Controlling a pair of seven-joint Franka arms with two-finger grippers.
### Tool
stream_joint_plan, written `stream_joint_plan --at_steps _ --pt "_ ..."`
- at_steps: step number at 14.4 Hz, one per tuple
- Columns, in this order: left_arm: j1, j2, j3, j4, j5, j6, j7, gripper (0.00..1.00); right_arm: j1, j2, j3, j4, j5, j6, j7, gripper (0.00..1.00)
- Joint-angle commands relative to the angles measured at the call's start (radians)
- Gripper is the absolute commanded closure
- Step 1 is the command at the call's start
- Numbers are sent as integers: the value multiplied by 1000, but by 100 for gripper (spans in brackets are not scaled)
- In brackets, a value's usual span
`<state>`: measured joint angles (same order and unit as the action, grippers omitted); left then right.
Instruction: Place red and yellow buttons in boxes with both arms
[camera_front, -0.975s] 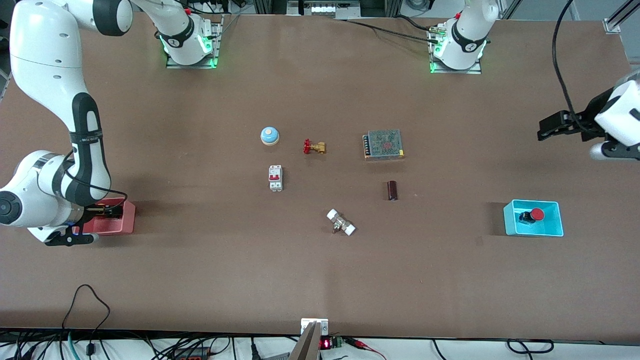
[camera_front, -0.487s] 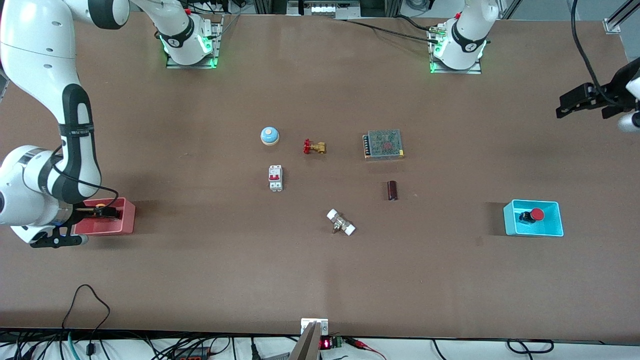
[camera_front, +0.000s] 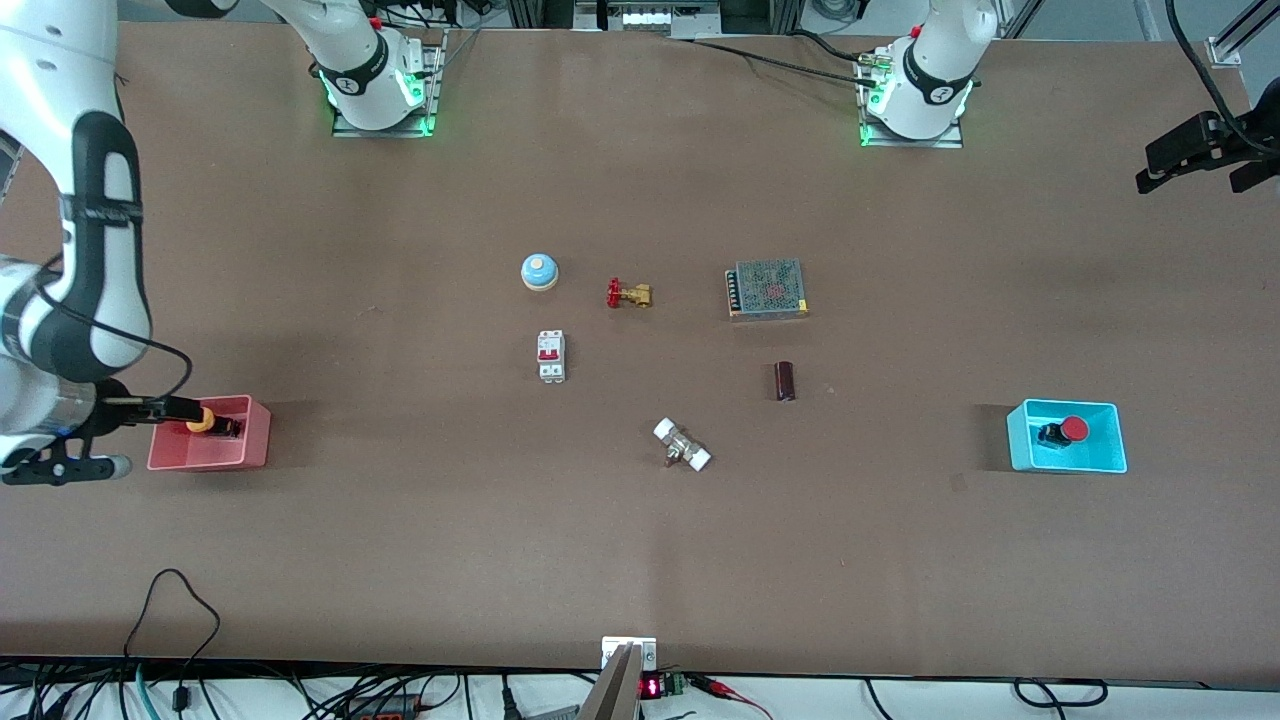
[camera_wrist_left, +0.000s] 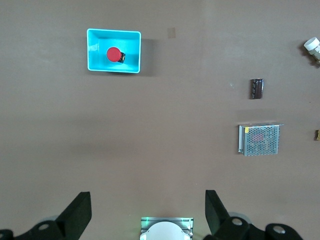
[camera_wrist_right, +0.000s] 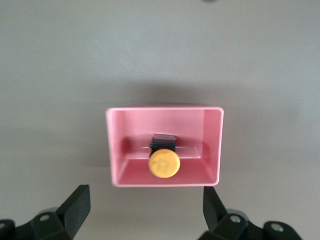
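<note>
The orange-yellow button (camera_front: 203, 420) lies in the pink-red box (camera_front: 255, 442) at the right arm's end of the table. My right gripper (camera_front: 168, 406) is open and empty, up over that box's outer edge. In the right wrist view the yellow button (camera_wrist_right: 163, 163) sits in the pink box (camera_wrist_right: 114, 150), with the gripper (camera_wrist_right: 145, 206) above and clear of it. The red button (camera_front: 1073, 428) lies in the cyan box (camera_front: 1020, 446) at the left arm's end. My left gripper (camera_front: 1160, 166) is open and empty, high over the table's corner. The left wrist view shows the red button (camera_wrist_left: 114, 53), the cyan box (camera_wrist_left: 133, 50) and the gripper (camera_wrist_left: 146, 211).
In the table's middle lie a blue-and-white bell (camera_front: 539, 270), a brass valve with a red handle (camera_front: 628, 294), a meshed power supply (camera_front: 767, 288), a white circuit breaker (camera_front: 551, 355), a dark cylinder (camera_front: 785, 380) and a white-capped fitting (camera_front: 682, 445).
My right gripper has drawn back off the pink box, uncovering the yellow button in it. My left gripper has moved up and toward the table's corner by its base.
</note>
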<state>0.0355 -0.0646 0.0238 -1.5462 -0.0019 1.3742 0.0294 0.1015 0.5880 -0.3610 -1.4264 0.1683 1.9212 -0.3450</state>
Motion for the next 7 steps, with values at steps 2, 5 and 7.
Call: stream_joint_plan --at_steps 2,5,7 --pt "-6 -23 16 -28 -17 6 21 0 61 -131 10 -20 19 -46 -5 0" --pt "-6 -18 16 -29 -17 11 20 0 86 -177 10 -19 16 -108 61 0" --pt "-5 -17 16 -38 -17 16 20 0 101 -191 7 -19 16 -152 75 0"
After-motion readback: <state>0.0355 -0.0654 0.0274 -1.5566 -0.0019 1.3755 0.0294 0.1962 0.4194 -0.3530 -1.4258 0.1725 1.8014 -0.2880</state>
